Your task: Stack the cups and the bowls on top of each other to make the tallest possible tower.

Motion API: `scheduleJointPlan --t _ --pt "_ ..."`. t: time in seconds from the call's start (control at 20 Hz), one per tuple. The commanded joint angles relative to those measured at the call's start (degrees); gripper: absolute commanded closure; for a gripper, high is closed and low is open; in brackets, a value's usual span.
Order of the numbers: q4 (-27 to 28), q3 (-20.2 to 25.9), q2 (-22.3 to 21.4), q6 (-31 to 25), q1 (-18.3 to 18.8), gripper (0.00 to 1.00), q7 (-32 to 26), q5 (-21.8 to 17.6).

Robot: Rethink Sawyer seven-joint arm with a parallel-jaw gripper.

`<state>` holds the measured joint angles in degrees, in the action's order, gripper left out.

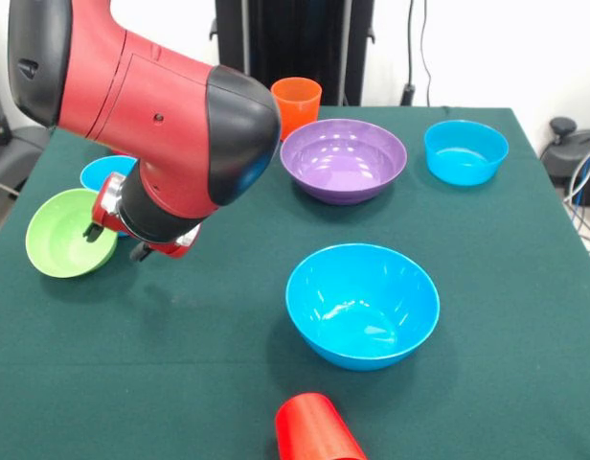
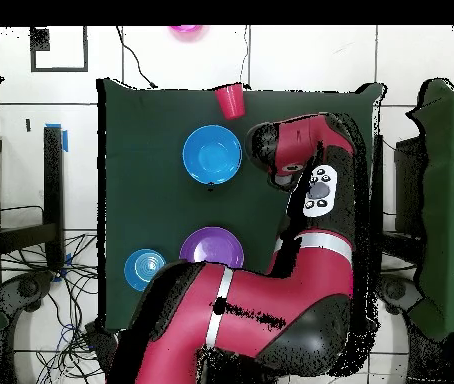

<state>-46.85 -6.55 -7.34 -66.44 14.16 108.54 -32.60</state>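
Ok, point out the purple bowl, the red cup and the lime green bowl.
purple bowl (image 1: pixel 343 158), front view, inner floor.
red cup (image 1: pixel 314 428), front view, its side wall.
lime green bowl (image 1: pixel 60 235), front view, its inside.

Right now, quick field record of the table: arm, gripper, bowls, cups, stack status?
arm: reaches over the table's side where the lime green bowl sits
gripper: at that bowl's rim, open or shut unclear
bowls: large blue bowl, purple bowl, small blue bowl, all upright
cups: orange cup upright, red cup at table edge
tower: none built yet
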Motion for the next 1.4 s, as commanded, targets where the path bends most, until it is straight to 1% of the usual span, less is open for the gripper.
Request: scheduleJointPlan --t 0.05,0.2,0.4,0.5,0.7,0.9,1.15,1.35,1.4 --pt "-1.97 5.14 4.97 4.76 0.36 0.00 -15.43 -4.08" --pt "-2.10 5.10 4.76 4.98 0.46 0.00 -18.08 -4.83" --pt "-2.99 4.80 5.29 7.11 1.22 0.00 -17.39 -5.63" --pt "-2.77 5.02 5.72 7.94 1.74 0.00 -18.41 -6.20" --pt "-3.98 5.29 5.35 9.57 2.81 0.00 -20.43 -6.74" --pt "-3.11 5.89 5.95 9.89 3.88 0.00 -23.17 -7.34" --pt "-1.11 6.48 7.18 10.15 4.91 0.00 -24.98 -7.79" --pt "-2.78 6.57 6.22 10.74 5.22 0.00 -25.08 -7.34" --pt "-3.03 6.48 6.14 11.13 5.27 1.00 -24.15 -6.85"
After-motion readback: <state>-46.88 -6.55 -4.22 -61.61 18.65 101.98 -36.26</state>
